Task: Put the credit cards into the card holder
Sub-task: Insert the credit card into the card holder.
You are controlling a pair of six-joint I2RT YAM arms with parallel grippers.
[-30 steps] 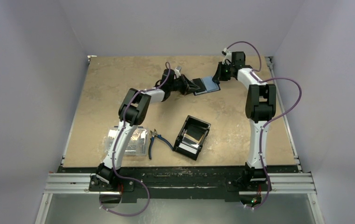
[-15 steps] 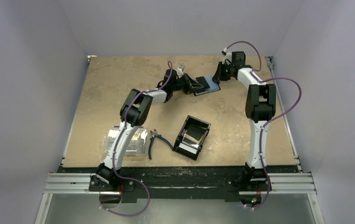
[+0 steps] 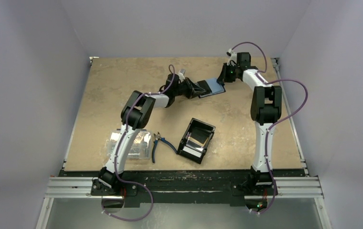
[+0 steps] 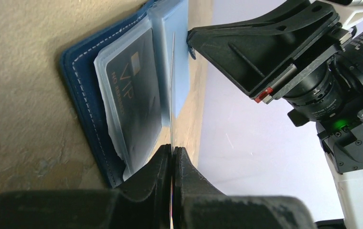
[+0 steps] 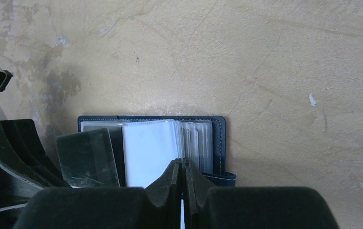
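Beside the card holder [image 4: 77,95], eased back, credit card [image 4: 172,90] pinched in left fingers [image 4: 163,167], sleeve [image 5: 194,143] nipped in right fingers [image 5: 170,183]; unslotted.

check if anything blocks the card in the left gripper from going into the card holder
Nothing visible does. The card in the left gripper stands edge-on at the clear sleeves of the open card holder; the right gripper pinches one sleeve.

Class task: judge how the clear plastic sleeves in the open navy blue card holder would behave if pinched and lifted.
Probably floppy: the clear plastic sleeves fan loosely and one edge looks wavy. Likely slippery, since they look smooth. Lifting one may drag the navy blue card holder along, as they seem bound at its spine.
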